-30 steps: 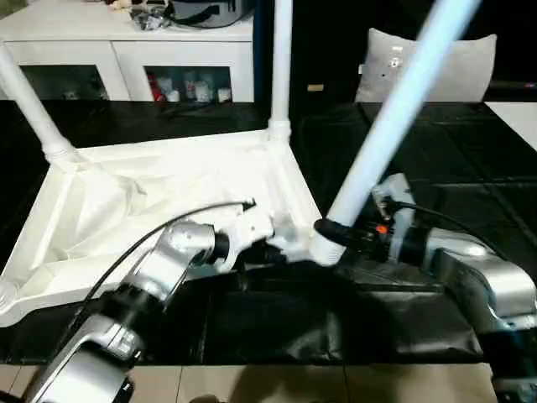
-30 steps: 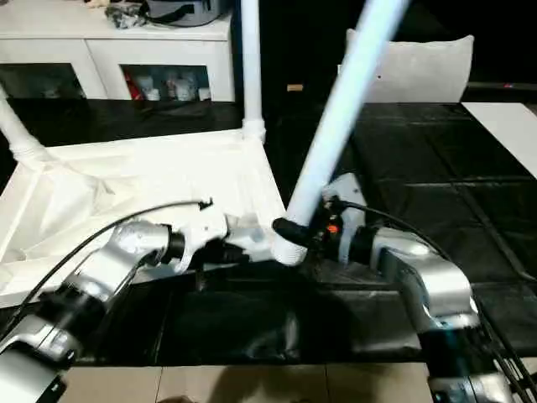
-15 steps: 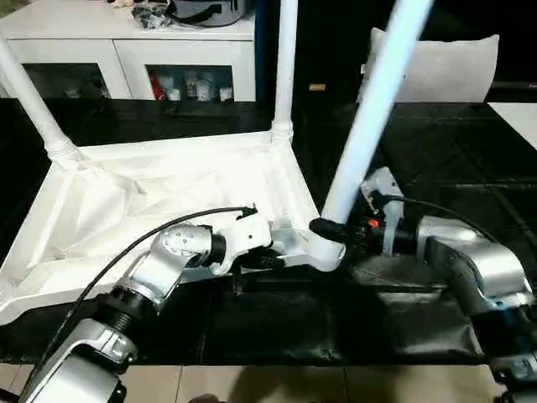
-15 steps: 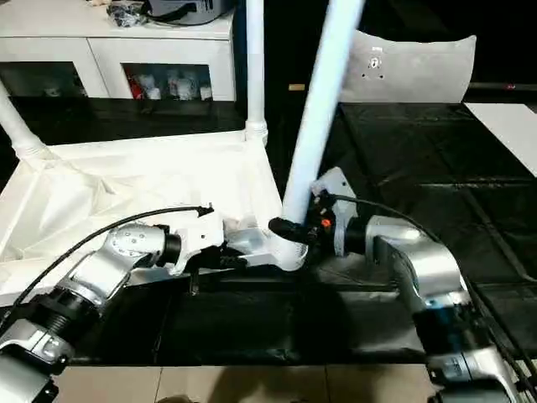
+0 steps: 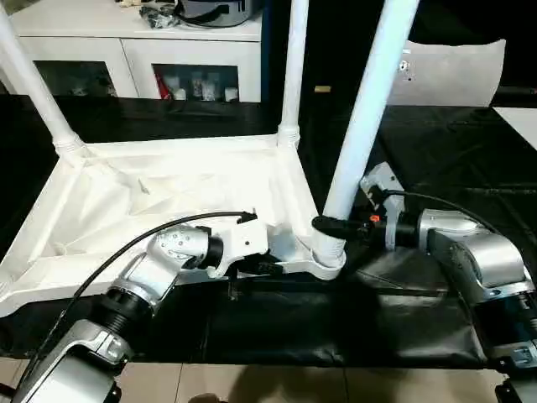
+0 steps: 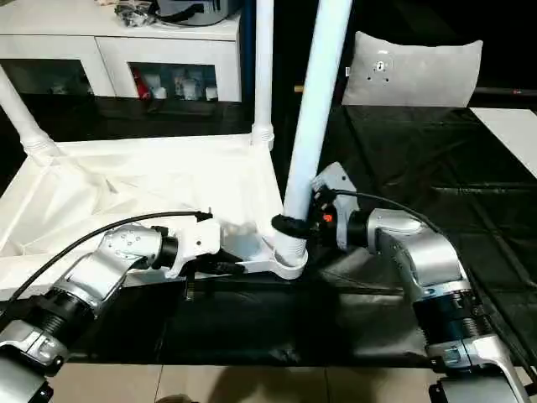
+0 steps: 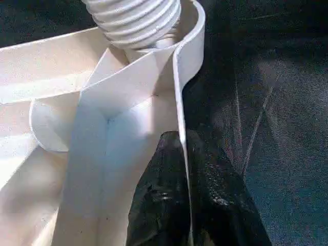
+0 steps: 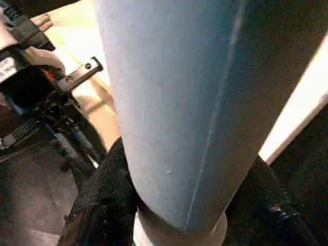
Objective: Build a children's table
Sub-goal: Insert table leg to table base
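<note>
An upturned white children's table top (image 5: 168, 201), ribbed underside facing up, is seen lying on a black-covered table (image 5: 436, 151), with two legs already standing at its far corners: one at the far left corner (image 5: 33, 84) and one at the far right corner (image 5: 294, 67). A third leg (image 5: 365, 117) is held at the near right corner socket (image 5: 323, 260). Over the last second this leg has been swung from a strong lean towards the right to nearly upright, and its ribbed lower end is now seated at the mouth of the socket. The right gripper (image 5: 329, 225) is closed around the base of that leg, its black fingers (image 8: 102, 205) wrapped on either side of the tube. The left gripper (image 5: 267, 267) is pinched onto the thin rim of the table top just beside the same socket, one finger (image 7: 159, 205) on each face of the wall, bracing it. The leg appears aligned for insertion; whether it is fully driven home cannot be told. A fourth leg is judged already fitted at the near left corner. A white cabinet (image 5: 126, 50) and a grey cushion (image 5: 453, 75) stand beyond.
</note>
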`<state>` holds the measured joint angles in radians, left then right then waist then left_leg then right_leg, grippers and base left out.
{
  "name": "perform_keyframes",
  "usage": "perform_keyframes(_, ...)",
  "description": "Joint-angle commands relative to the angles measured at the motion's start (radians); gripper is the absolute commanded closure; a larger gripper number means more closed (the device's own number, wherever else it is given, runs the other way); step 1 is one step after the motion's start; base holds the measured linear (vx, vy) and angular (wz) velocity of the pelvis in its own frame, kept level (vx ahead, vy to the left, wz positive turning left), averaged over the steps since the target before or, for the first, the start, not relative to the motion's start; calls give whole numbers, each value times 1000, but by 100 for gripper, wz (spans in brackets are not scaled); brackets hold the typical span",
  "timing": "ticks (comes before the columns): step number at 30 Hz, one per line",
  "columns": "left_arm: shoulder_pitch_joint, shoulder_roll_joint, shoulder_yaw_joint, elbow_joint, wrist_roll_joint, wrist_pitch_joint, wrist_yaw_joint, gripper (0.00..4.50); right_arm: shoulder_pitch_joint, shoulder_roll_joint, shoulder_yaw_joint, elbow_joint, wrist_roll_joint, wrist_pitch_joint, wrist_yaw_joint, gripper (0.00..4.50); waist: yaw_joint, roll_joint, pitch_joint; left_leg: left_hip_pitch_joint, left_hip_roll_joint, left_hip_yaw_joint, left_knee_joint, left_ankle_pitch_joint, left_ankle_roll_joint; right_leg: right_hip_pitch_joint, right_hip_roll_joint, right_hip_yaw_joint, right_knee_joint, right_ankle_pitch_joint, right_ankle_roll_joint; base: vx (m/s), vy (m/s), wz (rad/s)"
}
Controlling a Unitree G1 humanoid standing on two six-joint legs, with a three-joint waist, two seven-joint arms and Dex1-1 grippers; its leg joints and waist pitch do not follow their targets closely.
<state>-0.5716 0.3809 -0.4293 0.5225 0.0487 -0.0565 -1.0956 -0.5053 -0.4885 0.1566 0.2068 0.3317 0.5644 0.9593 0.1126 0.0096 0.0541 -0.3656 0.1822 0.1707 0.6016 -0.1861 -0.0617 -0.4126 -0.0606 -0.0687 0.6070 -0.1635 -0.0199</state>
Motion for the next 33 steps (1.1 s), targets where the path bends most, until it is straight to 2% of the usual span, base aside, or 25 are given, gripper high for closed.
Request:
perform_keyframes(1, -15, 10, -13, 29, 52, -26, 17, 450, 11, -19, 16, -16, 4, 29, 29, 261, 3, -13, -63, 8, 41, -13, -71, -213, 20, 52, -85, 46, -93, -429, -116, 0, 0, 0)
perform_keyframes(8, -15, 11, -12, 31, 46, -52, 4, 450, 18, -38, 25, -16, -2, 31, 52, 261, 4, -16, -63, 8, 40, -14, -70, -215, 20, 50, -86, 45, -99, -476, -91, 0, 0, 0)
perform_keyframes(12, -15, 14, -13, 33, 36, -59, -20, 450, 16, -37, 29, 3, -19, 20, 49, 261, 5, -15, -65, 7, 41, -14, -70, -203, 22, 50, -85, 45, -94, -447, -101, 0, 0, 0)
perform_keyframes(14, -15, 15, -13, 32, 32, -63, -29, 450, 15, -35, 29, 9, -22, 17, 46, 261, 5, -15, -67, 5, 43, -14, -70, -186, 25, 53, -84, 46, -86, -385, -124, 0, 0, 0)
perform_keyframes(15, -15, 17, -13, 29, 28, -67, -39, 450, 12, -29, 26, 24, -26, 9, 40, 261, 6, -13, -68, 5, 43, -14, -69, -186, 25, 53, -85, 47, -86, -376, -128, 0, 0, 0)
perform_keyframes(17, -15, 17, -13, 29, 26, -69, -43, 450, 11, -26, 25, 32, -26, 5, 38, 262, 5, -14, -67, 5, 42, -13, -69, -187, 24, 54, -85, 46, -84, -365, -137, 0, 0, 0)
perform_keyframes(21, -12, 17, -12, 20, 18, -63, -55, 450, 14, 16, -34, 74, 39, 18, 42, 262, 3, -12, -66, 7, 42, -13, -69, -206, 23, 53, -87, 45, -90, -402, -136, 0, 0, 0)
perform_keyframes(22, -13, 12, -9, 28, 21, -64, -46, 450, 24, 29, -66, 90, 75, 29, 56, 262, 4, -12, -66, 8, 43, -12, -69, -207, 23, 52, -87, 46, -91, -403, -136, 0, 0, 0)
perform_keyframes(23, -15, 9, -7, 35, 23, -64, -40, 450, 38, 30, -79, 95, 87, 32, 63, 262, 8, 0, -65, 8, 43, -14, -69, -213, 21, 52, -88, 46, -92, -405, -138, 0, 0, 0)
perform_keyframes(24, -16, 7, -7, 38, 24, -65, -38, 450, 48, 30, -84, 97, 90, 31, 65, 262, 8, 0, -65, 8, 43, -14, -69, -213, 21, 52, -88, 46, -92, -405, -138, 0, 0, 0)
perform_keyframes(25, -17, 6, -6, 42, 26, -65, -35, 450, 57, 29, -89, 99, 93, 30, 65, 262, 9, -7, -67, 8, 44, -14, -71, -214, 20, 54, -85, 45, -91, -387, -137, 0, 0, 0)
perform_keyframes(26, -17, 6, -5, 43, 25, -65, -33, 450, 65, 30, -91, 99, 93, 27, 63, 262, 9, -7, -67, 8, 45, -14, -72, -213, 19, 55, -86, 45, -89, -381, -140, 0, 0, 0)
perform_keyframes(27, -16, 5, -2, 46, 25, -66, -28, 450, 85, 30, -96, 100, 93, 18, 60, 262, 10, 2, -68, 9, 45, -14, -71, -219, 15, 53, -85, 45, -91, -368, -144, 0, 0, 0)
perform_keyframes(29, -14, 3, 2, 47, 21, -65, -22, 450, 118, 44, -115, 99, 98, -8, 44, 262, 11, 0, -68, 9, 44, -15, -71, -226, 12, 55, -86, 45, -89, -364, -149, 0, 0, 0)
perform_keyframes(30, -14, 0, 5, 48, 18, -64, -19, 450, 136, 56, -131, 99, 103, -25, 32, 262, 12, 6, -68, 9, 44, -15, -72, -231, 11, 55, -87, 45, -91, -365, -149, 0, 0, 0)
perform_keyframes(32, -13, -1, 8, 48, 15, -62, -16, 450, 154, 67, -143, 93, 107, -40, 19, 262, 13, 8, -68, 10, 44, -15, -72, -239, 10, 55, -86, 45, -94, -366, -147, 0, 0, 0)
perform_keyframes(33, -17, -7, 13, 59, 18, -65, 1, 450, 202, 90, -158, 68, 94, -102, -19, 262, 14, 9, -68, 9, 44, -16, -74, -243, 10, 55, -86, 45, -94, -372, -144, 0, 0, 0)
